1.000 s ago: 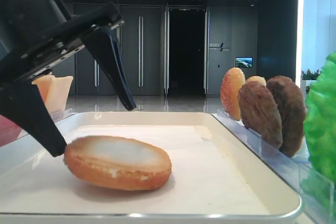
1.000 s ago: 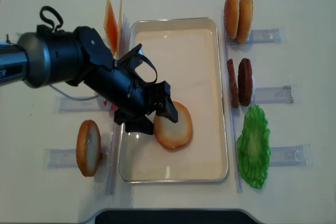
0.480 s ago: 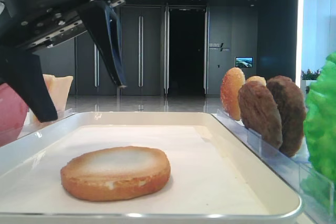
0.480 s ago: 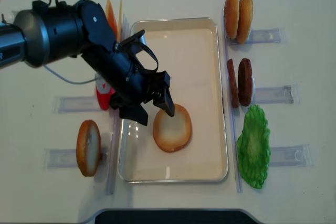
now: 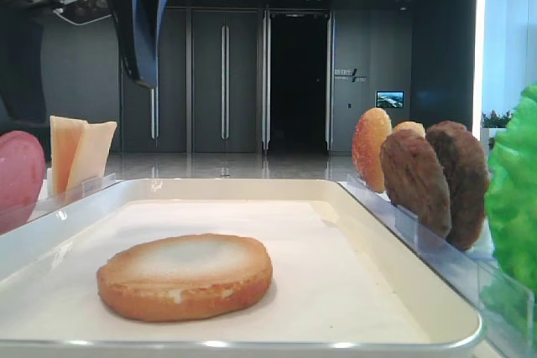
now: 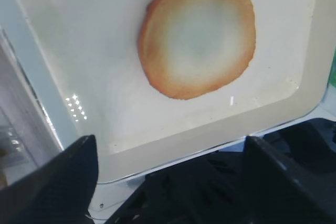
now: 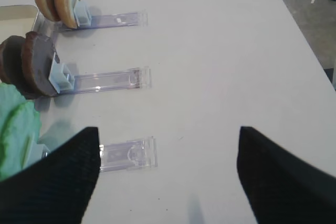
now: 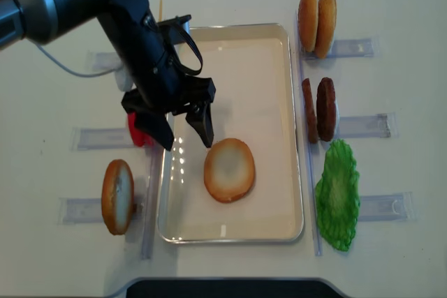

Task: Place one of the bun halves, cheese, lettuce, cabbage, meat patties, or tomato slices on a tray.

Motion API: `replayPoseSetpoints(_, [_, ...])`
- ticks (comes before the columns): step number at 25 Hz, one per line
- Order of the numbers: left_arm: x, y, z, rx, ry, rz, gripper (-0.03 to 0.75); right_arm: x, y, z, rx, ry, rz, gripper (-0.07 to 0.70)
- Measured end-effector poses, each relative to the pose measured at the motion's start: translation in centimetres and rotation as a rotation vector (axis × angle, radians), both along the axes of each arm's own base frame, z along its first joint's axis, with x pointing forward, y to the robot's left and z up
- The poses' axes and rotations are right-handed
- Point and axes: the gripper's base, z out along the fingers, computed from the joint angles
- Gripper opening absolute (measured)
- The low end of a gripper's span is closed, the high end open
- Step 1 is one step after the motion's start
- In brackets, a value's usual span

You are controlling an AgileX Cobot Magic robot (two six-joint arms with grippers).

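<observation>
A flat bun half (image 8: 229,169) with a pale toasted face lies on the cream tray (image 8: 237,68), at its near middle. It also shows in the low front view, bun half (image 5: 185,277) on tray (image 5: 252,184), and in the left wrist view, bun half (image 6: 198,35). My left gripper (image 8: 187,139) hangs open and empty above the tray's left edge, just beyond the bun half and clear of it. In its own view the left gripper (image 6: 169,145) holds nothing. My right gripper (image 7: 167,140) stands open over bare table, right of the meat patties (image 7: 31,64).
A second bun half (image 8: 117,197) stands in a holder left of the tray. The tomato slice (image 8: 138,132) and cheese (image 5: 80,153) stand further back on the left. Domed buns (image 8: 316,12), meat patties (image 8: 319,109) and lettuce (image 8: 337,193) line the right side. Clear holders hold them.
The bun half has dropped from a tilt to lie flat on the tray. My left gripper has risen and drawn back towards the far left, still open.
</observation>
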Motion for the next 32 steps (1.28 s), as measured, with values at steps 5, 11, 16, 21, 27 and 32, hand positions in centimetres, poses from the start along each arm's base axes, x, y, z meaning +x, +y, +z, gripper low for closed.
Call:
replayPoseSetpoints(5, [0.1,-0.1,0.3,0.019,-0.014,-0.006,0.65,0.0,0.0,0.0,0.0,0.0,0.0,0.54])
replayPoseSetpoints(11, [-0.1,-0.2,0.4,0.027,-0.017,-0.02,0.65,0.0,0.0,0.0,0.0,0.0,0.0,0.54])
replayPoseSetpoints(16, [-0.3,0.6,1.7,0.066,-0.083,-0.026,0.65,0.0,0.0,0.0,0.0,0.0,0.0,0.54])
replayPoseSetpoints(21, [-0.1,2.7,3.4,0.081,-0.145,0.02,0.65,0.0,0.0,0.0,0.0,0.0,0.0,0.54])
replayPoseSetpoints(27, [0.5,5.9,5.0,0.129,-0.217,0.089,0.65,0.0,0.0,0.0,0.0,0.0,0.0,0.54])
replayPoseSetpoints(32, [0.9,9.1,5.9,0.18,-0.265,0.141,0.65,0.0,0.0,0.0,0.0,0.0,0.0,0.54])
